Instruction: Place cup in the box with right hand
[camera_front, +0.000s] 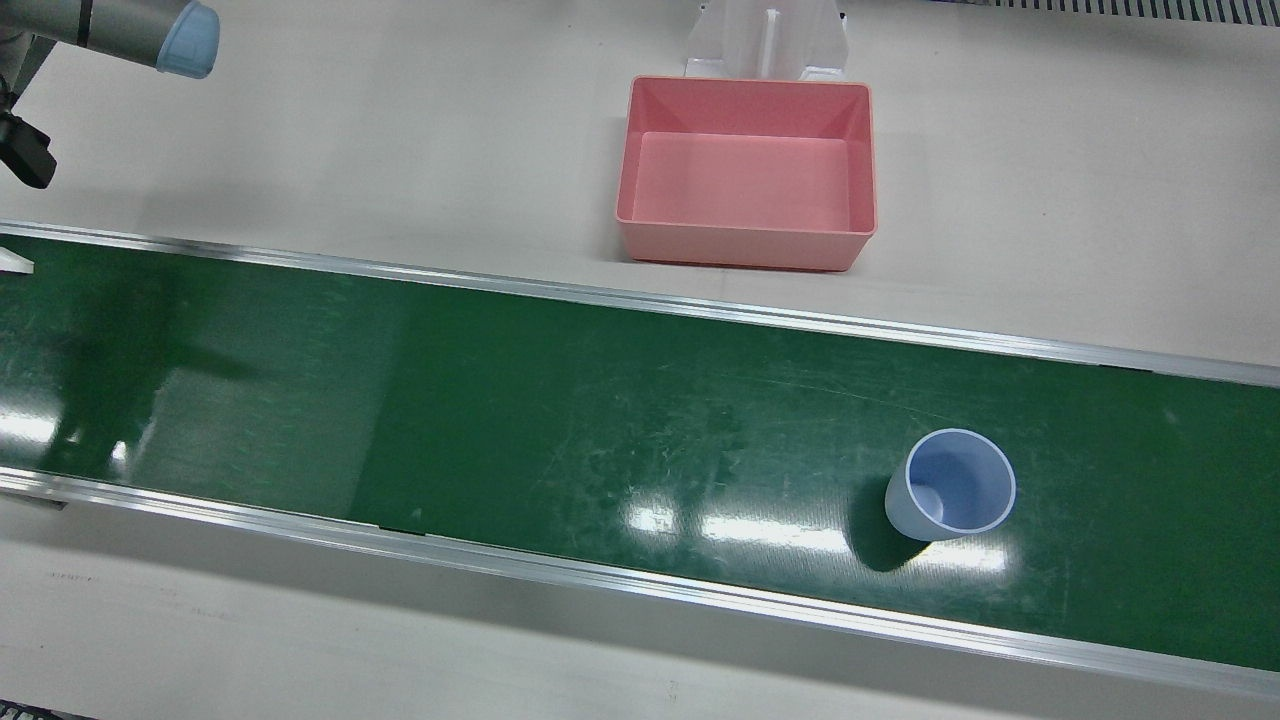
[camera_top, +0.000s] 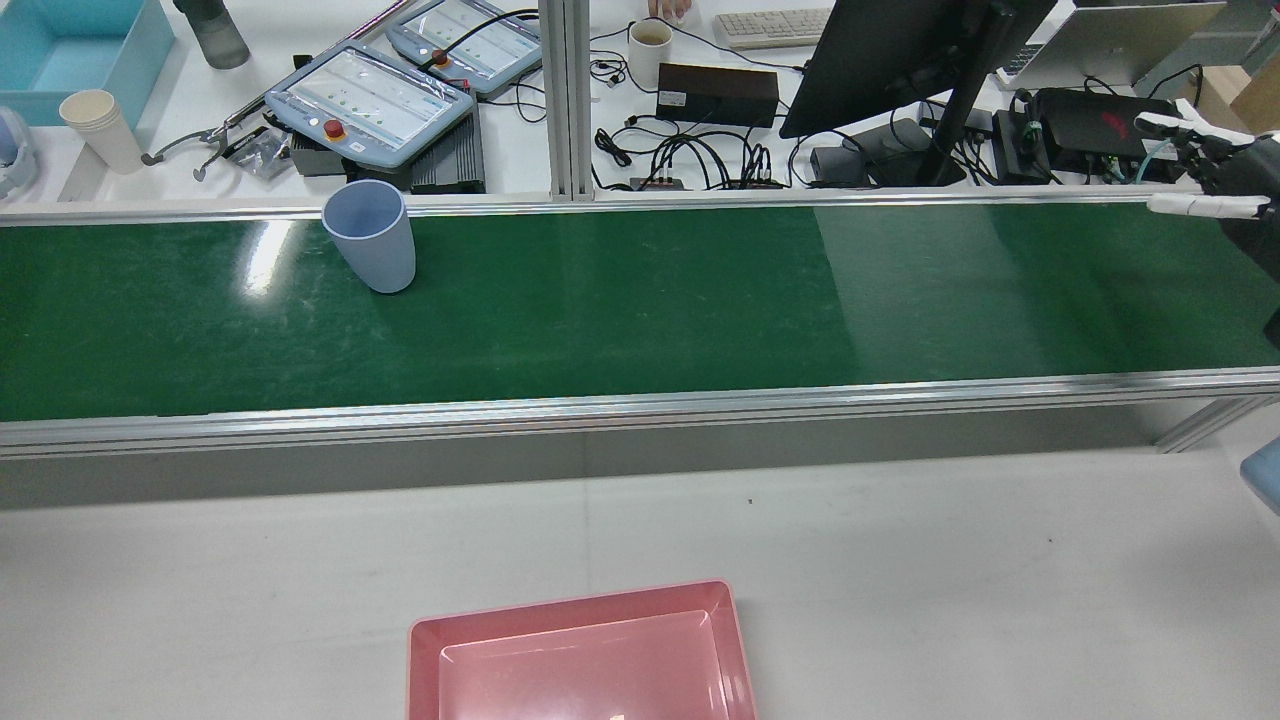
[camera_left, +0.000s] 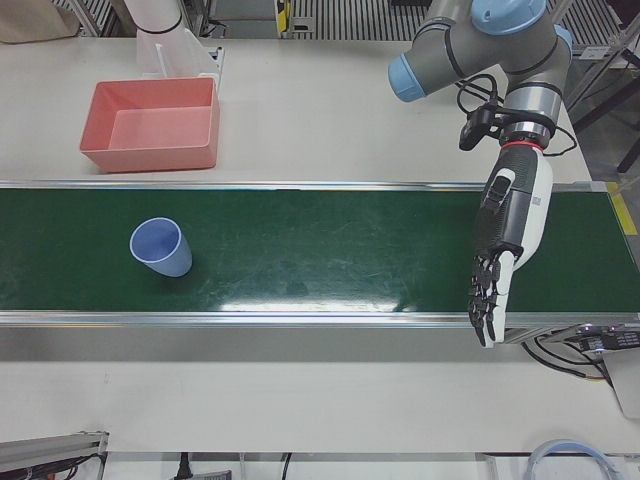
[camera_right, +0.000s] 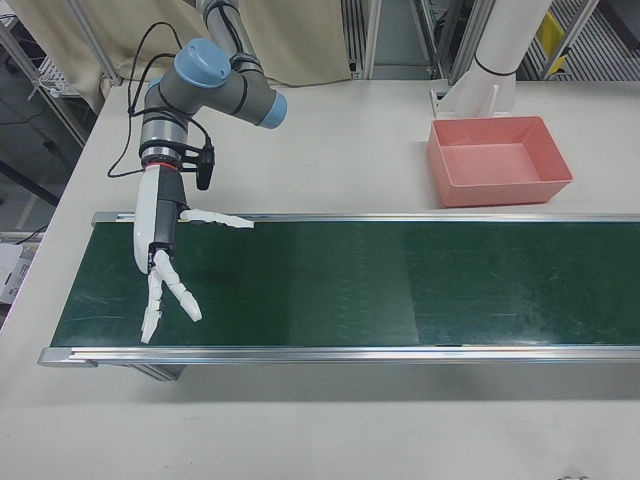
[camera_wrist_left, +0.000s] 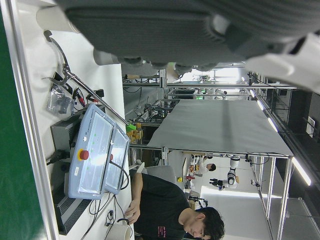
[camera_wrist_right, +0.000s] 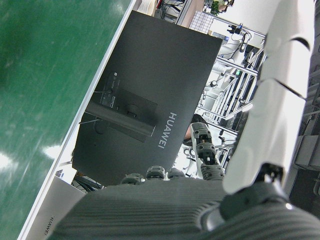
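A pale blue cup (camera_front: 950, 485) stands upright on the green belt (camera_front: 560, 420); it also shows in the rear view (camera_top: 370, 235) and the left-front view (camera_left: 160, 247). The pink box (camera_front: 748, 170) sits empty on the white table on the robot's side of the belt, and shows in the right-front view (camera_right: 497, 158). My right hand (camera_right: 165, 250) is open, fingers spread, above the belt's far end, well away from the cup; its fingers (camera_top: 1205, 205) show at the rear view's right edge. My left hand (camera_left: 500, 250) is open, fingers pointing nearly sideways over the belt's other end.
Aluminium rails (camera_front: 640, 300) edge the belt on both sides. A white arm pedestal (camera_front: 765, 40) stands just behind the box. Beyond the belt, a desk holds teach pendants (camera_top: 370, 100), a monitor (camera_top: 900, 60), cables and paper cups (camera_top: 100, 125).
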